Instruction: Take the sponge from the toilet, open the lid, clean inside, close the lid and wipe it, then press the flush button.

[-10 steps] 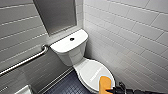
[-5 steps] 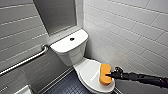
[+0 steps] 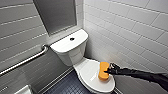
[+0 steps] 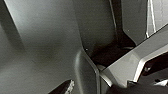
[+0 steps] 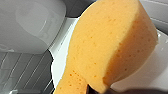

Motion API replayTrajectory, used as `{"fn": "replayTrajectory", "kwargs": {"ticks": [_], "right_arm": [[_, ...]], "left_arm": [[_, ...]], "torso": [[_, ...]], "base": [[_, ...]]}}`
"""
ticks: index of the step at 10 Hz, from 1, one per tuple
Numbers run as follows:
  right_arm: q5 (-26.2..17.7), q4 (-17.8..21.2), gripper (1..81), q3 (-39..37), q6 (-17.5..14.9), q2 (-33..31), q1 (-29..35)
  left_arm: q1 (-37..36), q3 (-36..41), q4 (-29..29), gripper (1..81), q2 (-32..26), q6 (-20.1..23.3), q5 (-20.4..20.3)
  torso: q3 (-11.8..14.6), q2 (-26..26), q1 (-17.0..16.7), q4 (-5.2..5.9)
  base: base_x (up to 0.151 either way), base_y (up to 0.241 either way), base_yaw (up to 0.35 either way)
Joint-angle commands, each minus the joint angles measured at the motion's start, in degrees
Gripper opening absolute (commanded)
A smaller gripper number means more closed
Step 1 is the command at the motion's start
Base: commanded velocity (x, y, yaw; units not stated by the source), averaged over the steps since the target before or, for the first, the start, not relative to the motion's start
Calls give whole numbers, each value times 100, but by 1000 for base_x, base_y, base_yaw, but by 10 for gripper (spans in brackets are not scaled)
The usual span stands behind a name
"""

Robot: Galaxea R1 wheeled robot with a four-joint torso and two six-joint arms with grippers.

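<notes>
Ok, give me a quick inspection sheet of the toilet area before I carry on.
Surface: lid closed on the toilet.
Job's things: sponge at the lid, toward the white tiled wall, contact unclear; flush button on the toilet's top.
Clutter: nothing seen.
Grippers: right end effector shut on the sponge.
Cables: nothing seen.
Surroundings: white tiled wall, grab bar, dark tiled floor.

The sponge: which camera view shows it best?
The head view: the whole orange sponge shows there, held in the right gripper, at the closed lid. The right wrist view shows it very close, pores clear, partly cut off. The left wrist view looks at grey surfaces.
</notes>
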Motion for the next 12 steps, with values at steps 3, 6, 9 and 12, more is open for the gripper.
{"fn": "replayTrajectory", "kwargs": {"ticks": [3, 6, 9, 12], "right_arm": [[-345, 161, 10, -241, -2, 78, 1214], [-309, 125, 10, -494, -63, 244, 1390], [-257, 125, 10, -1022, -71, 815, 1373], [-222, 134, 10, -1515, -80, 1229, 1074]], "left_arm": [[-27, 77, -43, 811, -18, -7, 611], [-19, 77, -34, 811, 43, 2, 611], [-10, 77, -34, 811, 53, 2, 611], [17, 77, -78, 811, 35, 2, 619]], "torso": [[-545, -2, 0, 0], [-472, 5, 4, 0], [-520, 5, 6, 0], [-523, 5, 6, 0]], "base": [[0, 0, 0], [0, 0, 0], [0, 0, 0], [0, 0, 0]]}}
